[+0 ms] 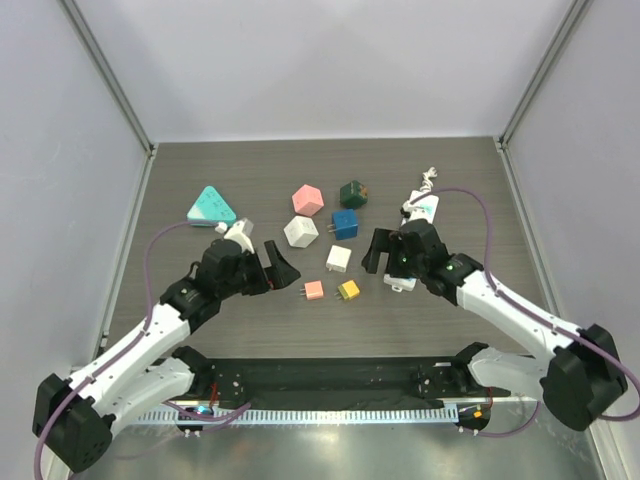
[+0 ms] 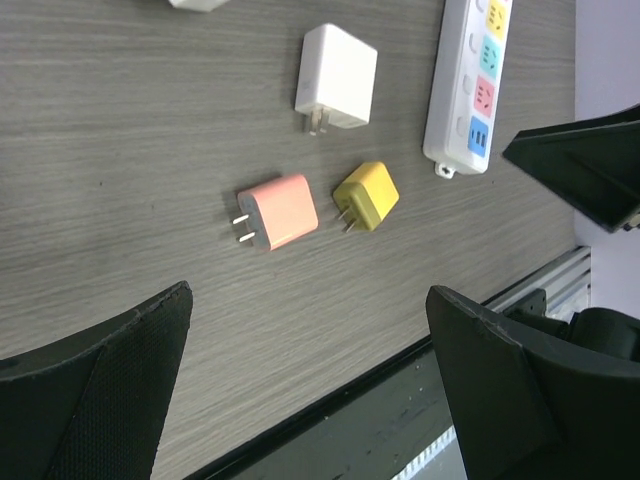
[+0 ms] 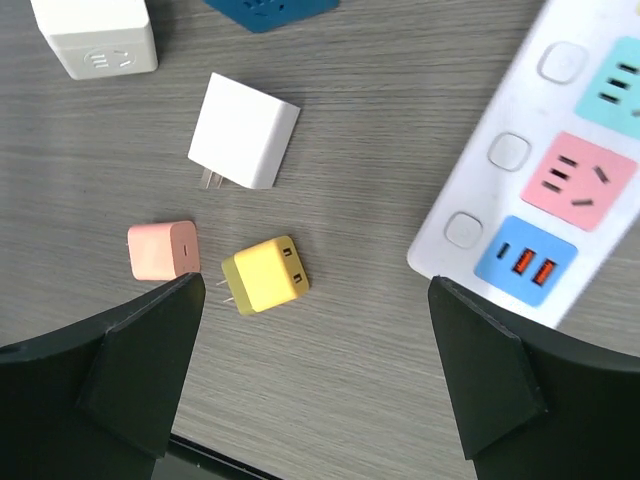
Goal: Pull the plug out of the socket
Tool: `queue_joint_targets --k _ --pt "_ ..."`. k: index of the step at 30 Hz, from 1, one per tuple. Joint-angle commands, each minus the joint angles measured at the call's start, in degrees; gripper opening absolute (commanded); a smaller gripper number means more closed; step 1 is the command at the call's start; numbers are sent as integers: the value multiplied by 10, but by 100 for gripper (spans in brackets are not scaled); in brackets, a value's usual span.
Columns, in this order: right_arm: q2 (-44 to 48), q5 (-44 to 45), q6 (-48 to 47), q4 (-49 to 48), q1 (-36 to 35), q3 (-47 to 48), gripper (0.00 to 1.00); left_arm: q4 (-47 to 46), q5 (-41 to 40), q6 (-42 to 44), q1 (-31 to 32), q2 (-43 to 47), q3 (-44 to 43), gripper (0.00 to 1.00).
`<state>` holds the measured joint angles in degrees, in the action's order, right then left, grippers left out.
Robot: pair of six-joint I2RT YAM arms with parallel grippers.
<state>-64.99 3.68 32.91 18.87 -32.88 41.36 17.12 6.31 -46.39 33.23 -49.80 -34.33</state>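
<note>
A white power strip [image 1: 426,208] with coloured sockets lies at the right, partly hidden under my right arm. It also shows in the right wrist view [image 3: 540,190] and the left wrist view [image 2: 468,80]; the sockets I can see hold no plug. Loose on the table lie a pink plug [image 1: 314,290], a yellow plug [image 1: 348,290] and a white plug [image 1: 339,258]. My right gripper [image 1: 388,265] is open and empty above the table, between the yellow plug [image 3: 264,274] and the strip's end. My left gripper [image 1: 283,268] is open and empty, left of the pink plug [image 2: 280,213].
Cube sockets stand behind the plugs: white [image 1: 300,231], pink [image 1: 308,199], blue [image 1: 345,223] and dark green [image 1: 352,193]. A teal triangular socket [image 1: 211,206] lies at the back left. The black rail [image 1: 330,375] runs along the table's near edge.
</note>
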Motion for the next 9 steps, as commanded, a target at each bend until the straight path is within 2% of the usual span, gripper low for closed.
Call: queue_joint_targets --k 1,5,9 --pt "52 52 40 0 0 -32 100 -26 33 -17 -3 26 30 100" --pt "98 85 81 1 1 -89 100 -47 50 -33 -3 50 72 100" --pt "157 80 106 -15 0 -139 99 -81 76 -49 -3 65 113 100"
